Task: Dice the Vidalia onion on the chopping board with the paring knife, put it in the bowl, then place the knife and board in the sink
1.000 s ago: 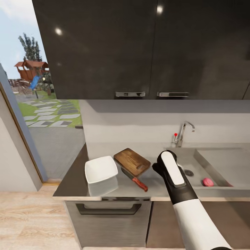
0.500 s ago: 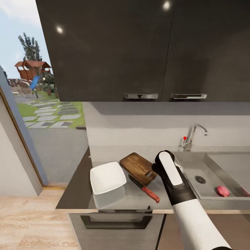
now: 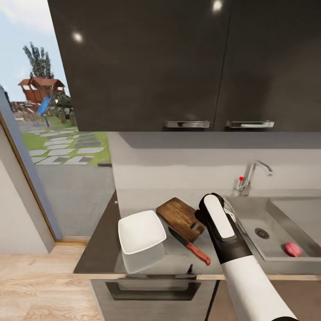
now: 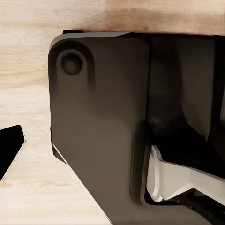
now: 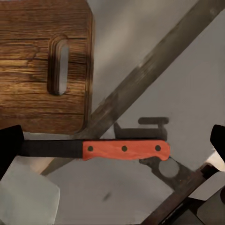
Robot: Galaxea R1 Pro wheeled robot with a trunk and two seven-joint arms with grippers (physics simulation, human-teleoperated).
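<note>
Glossy grey bench under black upper cabinets, wood floor in front. Right tool hidden behind its own arm in head view; fingers at the edges of the wrist picture, wide apart, nothing between. Directly beneath that tool: paring knife, flat on the bench, red-orange handle showing three rivets. Just beyond the knife: chopping board, slot end nearest. Beside the board, away from the sink: white bowl. Farther off to the other side: sink, with the onion lying in the basin; tap behind. Left tool's state: cannot tell.
</note>
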